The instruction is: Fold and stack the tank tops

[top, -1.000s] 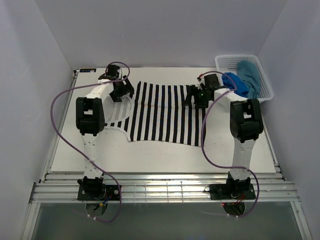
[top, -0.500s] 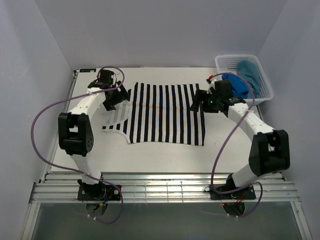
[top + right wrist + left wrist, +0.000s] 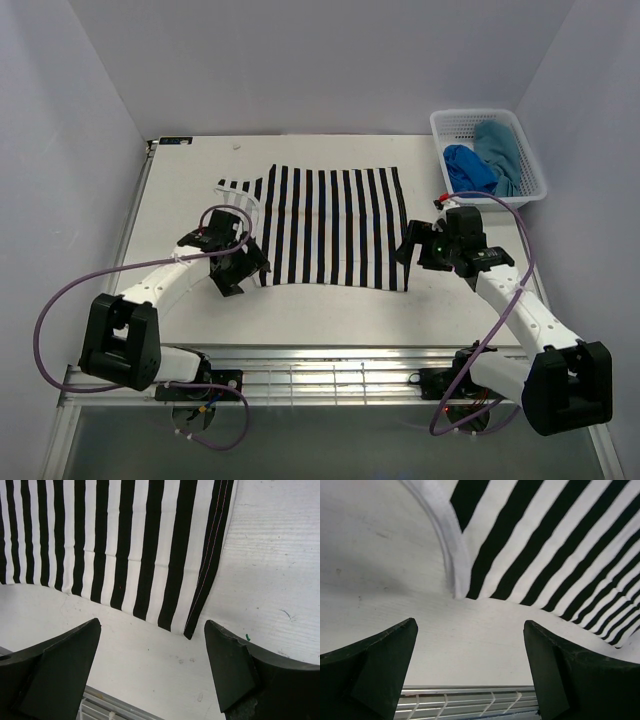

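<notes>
Top external view: a white mesh basket [image 3: 533, 165] stands at the far right corner of the desk [image 3: 330, 310] and holds two of the tank tops, both bunched up. The bright royal blue one [image 3: 468, 168] fills its left side and the muted teal-blue one [image 3: 500, 150] lies against it on the right, reaching the far wall. The third, the black-and-white striped top [image 3: 330, 225], is outside the basket, spread flat on the middle of the desk with its white-edged straps towards the left. The left hand [image 3: 240, 277] sits low at the top's near left corner and the right hand [image 3: 408, 250] at its near right corner. In the left wrist view the fingers [image 3: 375, 665] stand wide apart with nothing between them; bare desk lies below and the white-bound armhole edge just beyond. The right wrist view shows the same: fingers [image 3: 55, 665] spread wide and empty, the hemmed corner of the striped cloth just ahead of the gap.
</notes>
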Controlling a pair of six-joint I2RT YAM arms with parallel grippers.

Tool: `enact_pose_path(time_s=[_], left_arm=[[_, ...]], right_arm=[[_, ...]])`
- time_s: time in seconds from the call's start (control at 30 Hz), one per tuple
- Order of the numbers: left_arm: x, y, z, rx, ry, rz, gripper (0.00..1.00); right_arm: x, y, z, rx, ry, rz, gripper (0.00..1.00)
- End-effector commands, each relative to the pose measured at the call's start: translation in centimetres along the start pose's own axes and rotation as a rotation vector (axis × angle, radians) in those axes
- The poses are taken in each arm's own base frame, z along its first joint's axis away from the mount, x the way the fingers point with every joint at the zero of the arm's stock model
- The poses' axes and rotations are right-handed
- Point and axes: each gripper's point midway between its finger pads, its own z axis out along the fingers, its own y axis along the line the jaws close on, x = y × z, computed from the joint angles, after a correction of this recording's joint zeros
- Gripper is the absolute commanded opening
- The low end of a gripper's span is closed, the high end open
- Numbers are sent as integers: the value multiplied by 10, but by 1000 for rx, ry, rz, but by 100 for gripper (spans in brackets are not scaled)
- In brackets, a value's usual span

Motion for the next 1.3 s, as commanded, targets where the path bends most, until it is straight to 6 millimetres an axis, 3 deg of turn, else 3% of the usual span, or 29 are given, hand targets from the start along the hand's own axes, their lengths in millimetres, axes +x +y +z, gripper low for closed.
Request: enact_pose_path(time_s=[0.0, 0.2, 0.27, 0.53, 0.6, 0.8, 0.9, 0.93, 1.27], left_arm=[[-4, -4, 0, 29, -43, -75, 98], [8, 12, 23, -35, 7, -98, 97], [11, 16, 28, -41, 16, -100, 88], [12, 27, 44, -98, 16, -100, 72], [14, 30, 48, -115, 29, -99, 59], [24, 42, 59, -157, 62, -107, 37], [25, 42, 60, -145, 63, -103, 16], [26, 42, 60, -141, 63, -103, 2], [36, 39, 56, -80, 86, -96, 0]], right_arm=[[7, 0, -2, -8, 5, 19, 90], [28, -10, 3, 19, 69, 29, 90], [32, -12, 5, 23, 82, 31, 90], [37, -14, 6, 28, 96, 40, 90], [37, -15, 7, 34, 99, 38, 90], [39, -17, 6, 46, 109, 32, 90], [43, -18, 7, 41, 121, 36, 90], [47, -18, 7, 42, 129, 43, 90], [87, -23, 12, 23, 202, 129, 90]])
